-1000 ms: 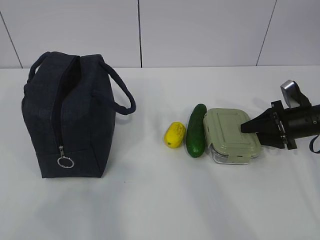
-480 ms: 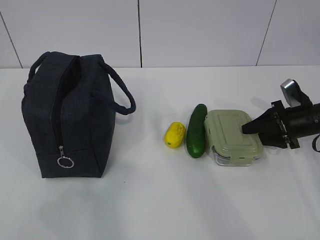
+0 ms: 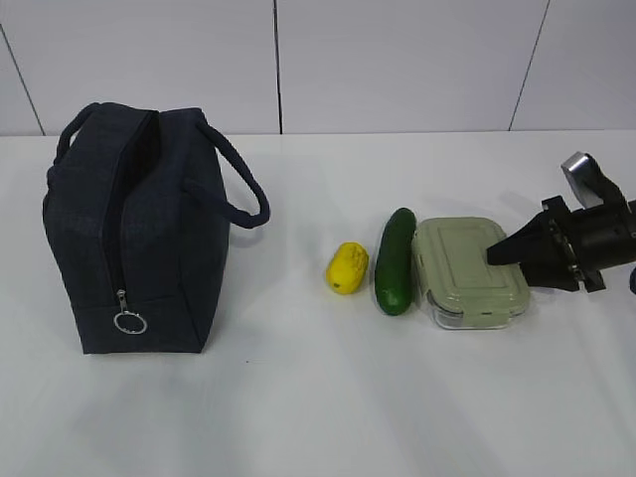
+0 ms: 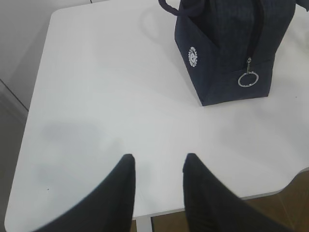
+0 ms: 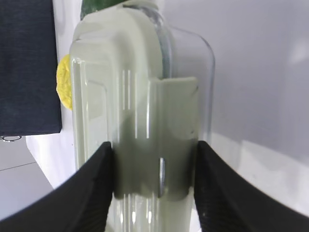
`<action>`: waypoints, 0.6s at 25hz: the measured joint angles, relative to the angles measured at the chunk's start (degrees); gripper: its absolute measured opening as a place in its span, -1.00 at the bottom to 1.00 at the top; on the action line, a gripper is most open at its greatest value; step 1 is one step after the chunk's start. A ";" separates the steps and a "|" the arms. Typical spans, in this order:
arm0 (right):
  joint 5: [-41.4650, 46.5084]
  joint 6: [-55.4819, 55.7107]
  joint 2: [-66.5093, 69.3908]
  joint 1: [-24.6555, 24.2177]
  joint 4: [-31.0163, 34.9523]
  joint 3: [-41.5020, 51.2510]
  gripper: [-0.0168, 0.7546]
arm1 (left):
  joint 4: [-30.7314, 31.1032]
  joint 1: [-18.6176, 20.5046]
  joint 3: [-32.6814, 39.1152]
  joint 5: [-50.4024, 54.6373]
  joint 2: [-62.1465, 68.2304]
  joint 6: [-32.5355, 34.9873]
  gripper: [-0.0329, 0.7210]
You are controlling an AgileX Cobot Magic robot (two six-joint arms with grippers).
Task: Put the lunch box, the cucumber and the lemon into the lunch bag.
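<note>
Two grippers: right gripper (image 5: 153, 186) pinching lunch box (image 3: 467, 270) end; left gripper (image 4: 157, 166) spread, empty.

bright, even light from above; the white table (image 3: 298, 397) is nearly washed out, with only faint soft shadows under the lunch bag (image 3: 139, 238) and lunch box (image 3: 467, 273). in the right wrist view the lunch box (image 5: 140, 121) is close, softly blurred, streaked with glare on its clear wall
</note>
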 joint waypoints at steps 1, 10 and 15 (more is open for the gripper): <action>-0.15 0.24 -0.12 0.00 -0.11 0.00 0.01 | 0.00 0.00 0.00 0.00 0.00 0.00 -0.26; -0.29 1.86 -1.32 0.00 -1.66 0.10 0.00 | 0.00 0.00 0.00 0.00 0.00 0.00 -0.26; -0.29 3.45 -3.00 0.00 -1.99 0.10 0.00 | -0.86 0.00 0.00 0.00 0.00 0.00 -0.26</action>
